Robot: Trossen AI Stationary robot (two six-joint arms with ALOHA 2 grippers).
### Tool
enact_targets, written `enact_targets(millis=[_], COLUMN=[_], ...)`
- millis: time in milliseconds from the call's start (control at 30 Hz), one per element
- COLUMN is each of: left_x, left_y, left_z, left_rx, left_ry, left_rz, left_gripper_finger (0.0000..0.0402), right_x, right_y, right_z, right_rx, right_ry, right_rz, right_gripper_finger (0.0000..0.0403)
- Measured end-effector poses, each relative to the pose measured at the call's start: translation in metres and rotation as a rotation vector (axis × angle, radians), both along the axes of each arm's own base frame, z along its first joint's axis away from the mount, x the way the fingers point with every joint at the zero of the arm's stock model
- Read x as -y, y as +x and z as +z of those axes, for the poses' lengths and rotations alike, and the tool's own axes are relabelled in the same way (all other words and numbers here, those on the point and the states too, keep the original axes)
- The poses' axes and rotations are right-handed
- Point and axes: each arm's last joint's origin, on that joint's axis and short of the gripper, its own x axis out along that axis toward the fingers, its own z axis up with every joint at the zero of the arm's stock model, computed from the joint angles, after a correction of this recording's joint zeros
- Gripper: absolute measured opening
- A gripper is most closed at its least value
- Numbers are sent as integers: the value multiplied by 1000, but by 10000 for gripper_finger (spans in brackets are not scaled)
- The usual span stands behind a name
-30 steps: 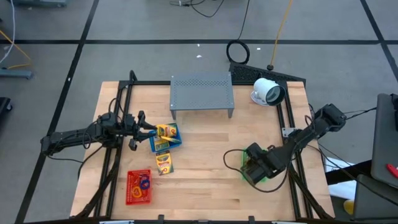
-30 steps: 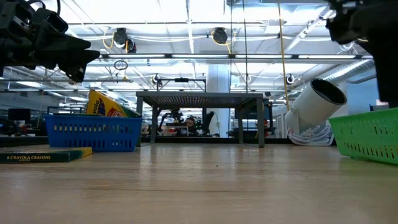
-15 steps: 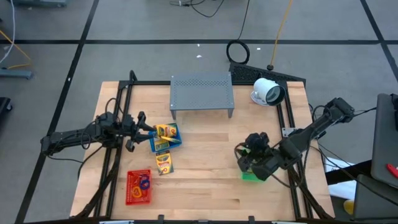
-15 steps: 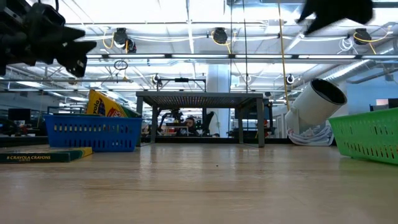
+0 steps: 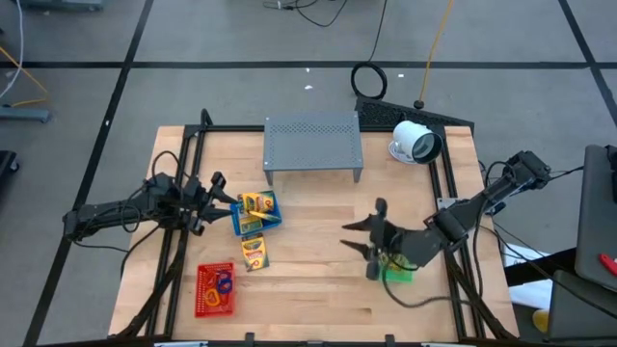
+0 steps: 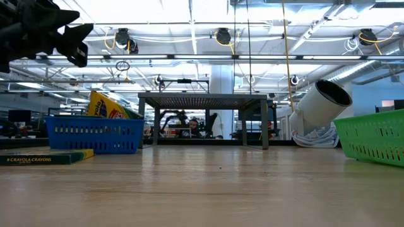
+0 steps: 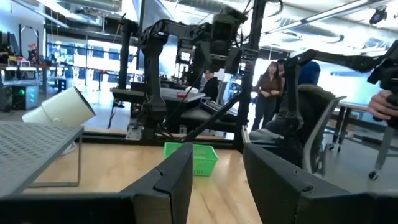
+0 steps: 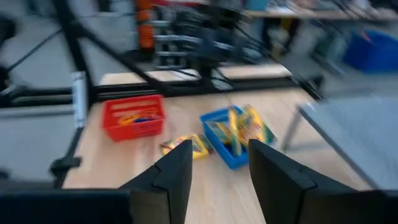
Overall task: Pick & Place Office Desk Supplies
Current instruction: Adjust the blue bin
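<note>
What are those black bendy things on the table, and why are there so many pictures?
They are two robot arms with pincers for picking things up. One camera looks down from above, one sits low on the wooden table, and one rides on each arm's wrist. The left gripper waits beside a blue basket holding a yellow crayon pack; another crayon pack lies flat nearby. The right gripper hangs open over the table next to a green basket. A red basket holds what look like scissors. Neither pincer holds anything.
</note>
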Motion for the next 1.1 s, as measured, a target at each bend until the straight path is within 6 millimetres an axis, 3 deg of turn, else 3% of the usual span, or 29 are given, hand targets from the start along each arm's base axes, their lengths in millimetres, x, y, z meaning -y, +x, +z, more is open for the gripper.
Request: enact_targets(millis=[133,400,700,1100], left_x=[0,0,0,2], left_y=[0,0,-1,-2], left_z=[1,1,3,6], left_rx=[8,-9,5,-29], left_ry=[-20,-79,-104,-135], left_rz=[-5,-17,-24,-100], left_gripper_finger=[152,152,152,152], right_x=[-4,-1,16,32], right_y=[4,17,26,41], right_z=[8,14,-2,-20], right_rx=[47,169,181,128], right_ry=[-92,-98,-10,-31], right_rz=[142,165,81,14], right_gripper_finger=[139,137,136,132])
